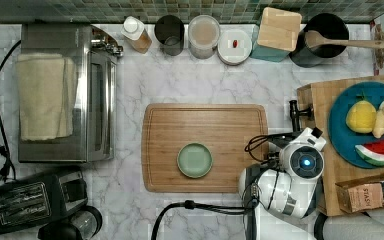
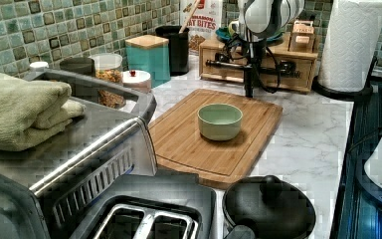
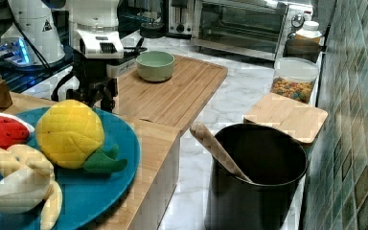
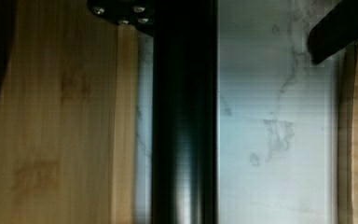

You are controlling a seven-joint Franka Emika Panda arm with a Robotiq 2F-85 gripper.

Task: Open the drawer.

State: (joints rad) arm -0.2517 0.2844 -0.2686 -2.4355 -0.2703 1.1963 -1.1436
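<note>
— Where's the gripper (image 2: 249,74)?

— Down at the black bar handle (image 4: 184,121), right in front of the drawer (image 2: 258,64). It's not closed on the bar.

— And the drawer?

— In the wooden stand under the blue plate (image 1: 345,120), just beyond the cutting board (image 1: 205,125). The green bowl (image 1: 195,160) sits on that board.
</note>
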